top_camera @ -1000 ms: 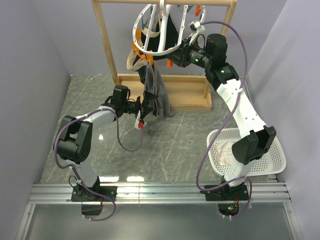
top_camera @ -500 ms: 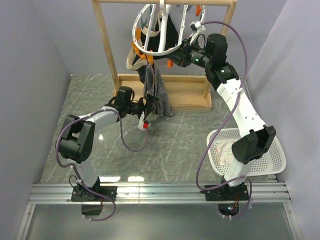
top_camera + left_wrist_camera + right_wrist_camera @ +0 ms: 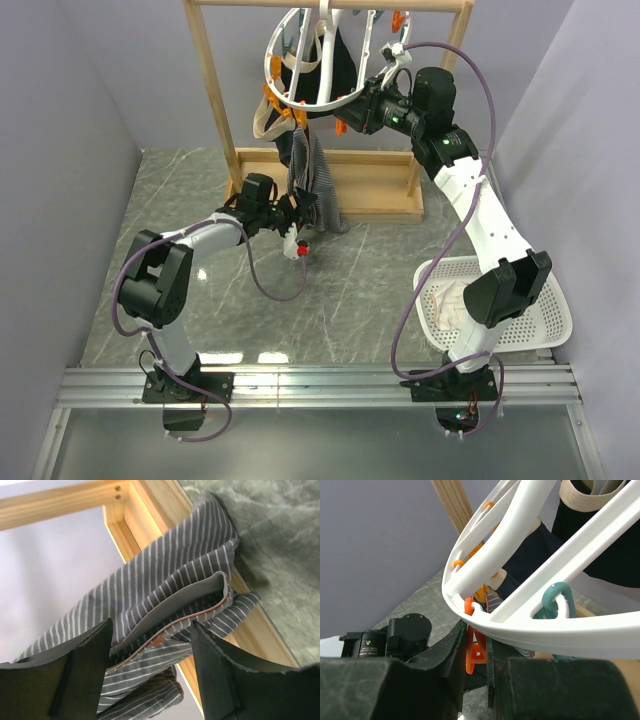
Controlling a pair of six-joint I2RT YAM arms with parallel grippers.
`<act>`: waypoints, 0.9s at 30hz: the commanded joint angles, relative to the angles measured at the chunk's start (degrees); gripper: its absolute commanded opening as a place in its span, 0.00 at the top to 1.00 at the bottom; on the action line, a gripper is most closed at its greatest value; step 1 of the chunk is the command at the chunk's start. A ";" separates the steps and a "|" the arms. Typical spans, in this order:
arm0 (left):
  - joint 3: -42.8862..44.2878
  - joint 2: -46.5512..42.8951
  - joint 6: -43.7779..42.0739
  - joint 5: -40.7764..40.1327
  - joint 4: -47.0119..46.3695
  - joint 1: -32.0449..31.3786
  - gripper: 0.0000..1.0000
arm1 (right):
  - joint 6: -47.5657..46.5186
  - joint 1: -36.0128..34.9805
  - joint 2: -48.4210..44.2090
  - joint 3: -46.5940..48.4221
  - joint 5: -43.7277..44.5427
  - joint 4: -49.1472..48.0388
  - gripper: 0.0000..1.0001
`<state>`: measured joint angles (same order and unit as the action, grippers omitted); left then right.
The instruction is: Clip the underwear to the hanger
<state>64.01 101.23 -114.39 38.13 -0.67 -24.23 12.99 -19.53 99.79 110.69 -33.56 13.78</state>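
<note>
Overhead, right of the wooden frame [image 3: 213,80], a white basket [image 3: 548,325] holds a pinkish-white cloth [image 3: 450,300]. The underwear [image 3: 312,185] hangs within the frame below the hanger [image 3: 272,62], with the left pincer [image 3: 300,212] at its lower folds. From the left wrist, the jaws stand apart with striped folds between them. From the right wrist, the right pincer [image 3: 476,660] is clamped on an orange clothespin [image 3: 471,650] under the hanger's ring.
</note>
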 commanded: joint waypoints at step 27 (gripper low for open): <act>5.43 -2.70 -27.92 3.17 8.94 -1.52 1.00 | 1.60 1.07 0.93 1.98 -1.16 -3.06 1.00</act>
<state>67.64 102.15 -114.45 35.88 6.31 -25.58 14.13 -18.74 100.42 110.69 -34.04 13.37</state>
